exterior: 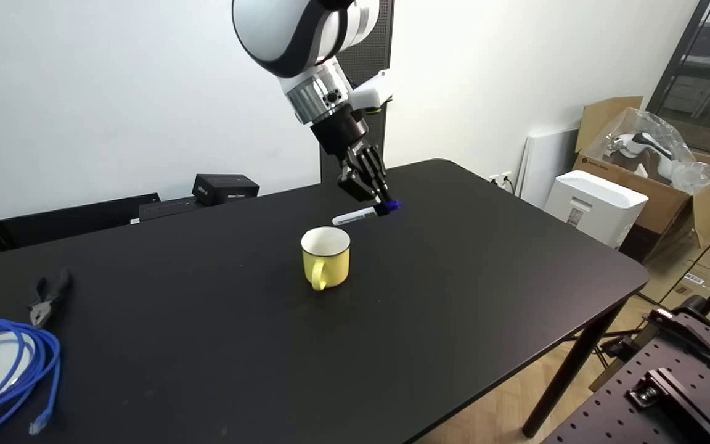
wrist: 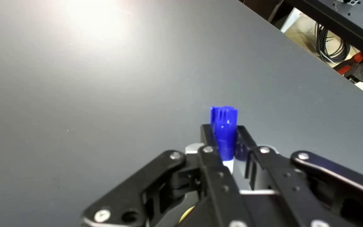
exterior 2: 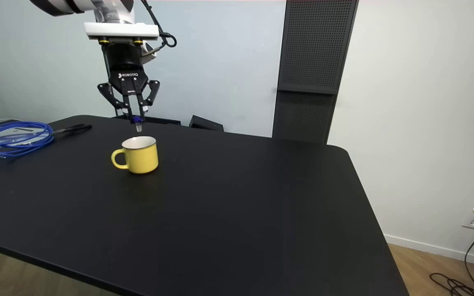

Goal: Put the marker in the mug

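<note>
The marker has a blue cap (wrist: 225, 132) and a white body (exterior: 354, 216). My gripper (exterior: 383, 207) is shut on the marker at its blue cap, which shows between the fingertips (wrist: 224, 138) in the wrist view. The marker is held in the air, near level, its white end slightly lower. In an exterior view, the marker (exterior 2: 139, 127) appears just above the mug's rim. The yellow mug (exterior: 333, 266) with a white inside stands upright on the table, its opening up; it also shows with its handle to the left (exterior 2: 144, 158). A yellow sliver low in the wrist view is the mug.
The dark table (exterior: 453, 296) carries pliers (exterior: 47, 301) and a coiled blue cable (exterior: 34, 364) on a pale disc, away from the mug. Black boxes (exterior: 225, 189) stand along the wall behind. The table's rounded edge shows in both exterior views.
</note>
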You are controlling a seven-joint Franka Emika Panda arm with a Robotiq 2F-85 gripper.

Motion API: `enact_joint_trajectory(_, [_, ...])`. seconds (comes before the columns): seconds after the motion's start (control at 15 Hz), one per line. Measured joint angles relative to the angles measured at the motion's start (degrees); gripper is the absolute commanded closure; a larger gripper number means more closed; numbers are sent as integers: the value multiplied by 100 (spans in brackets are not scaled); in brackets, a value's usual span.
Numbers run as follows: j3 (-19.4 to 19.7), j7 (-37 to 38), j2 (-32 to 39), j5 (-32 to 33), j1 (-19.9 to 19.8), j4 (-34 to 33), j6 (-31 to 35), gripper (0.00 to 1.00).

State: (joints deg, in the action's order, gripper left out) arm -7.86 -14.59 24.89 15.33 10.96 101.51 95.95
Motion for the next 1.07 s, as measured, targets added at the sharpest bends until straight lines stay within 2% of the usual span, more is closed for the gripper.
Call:
enact_joint_trajectory(0.73, [-12, -16, 800, 40, 138, -981, -421, 95])
enact_joint_trajectory(0.8, [-12, -17, 868, 40, 139, -1056, -465, 89])
enact_joint_trajectory(0.87, [-12, -18, 936, 40, 141, -1129, -502, 54])
enact_joint_trajectory(0.93, [-12, -19, 1000, 40, 143, -1199, -540, 53])
enact_joint_trajectory(1.07, [-12, -22, 1116, 41, 149, -1326, -587, 41])
